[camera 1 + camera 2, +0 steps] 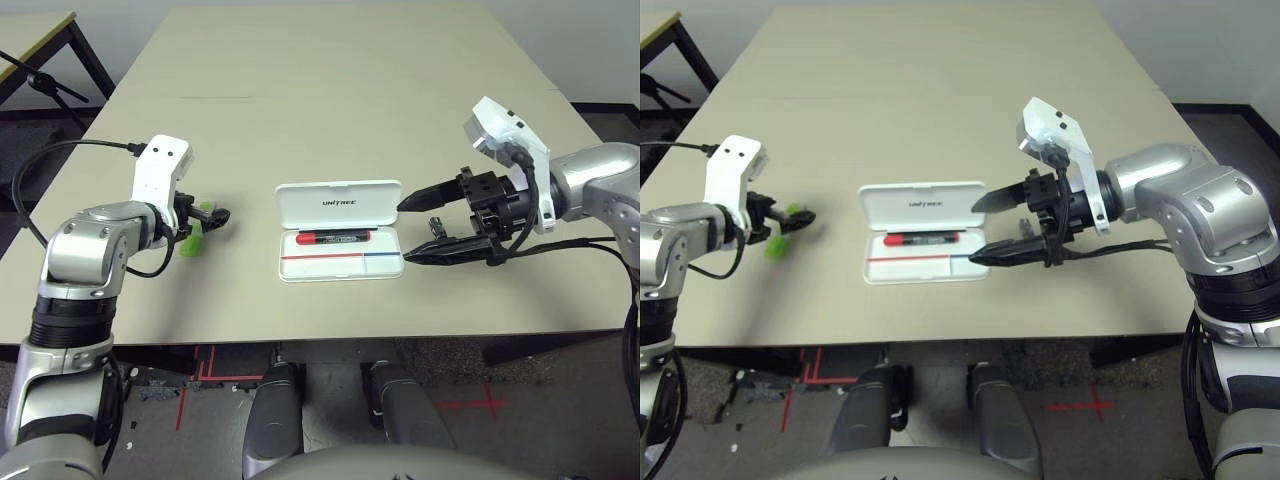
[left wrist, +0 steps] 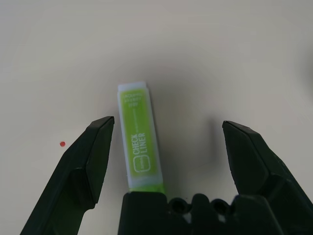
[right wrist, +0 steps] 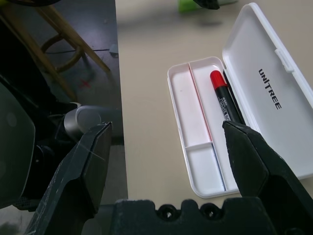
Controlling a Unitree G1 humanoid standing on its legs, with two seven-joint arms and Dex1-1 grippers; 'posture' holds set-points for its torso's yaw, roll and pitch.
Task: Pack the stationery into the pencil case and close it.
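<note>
arms: silver forearms | wrists: white camera housings | hands: black fingers | cables: black

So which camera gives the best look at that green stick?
The left wrist view: the green stick lies flat on the table between the open left tool, label readable. Both eye views show it partly hidden behind that tool.

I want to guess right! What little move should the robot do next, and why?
Probably lower the left gripper and close it on the lime-green stick. Its open fingers already straddle the stick, which lies on the table, while the red-capped marker already sits in the open pencil case.
</note>
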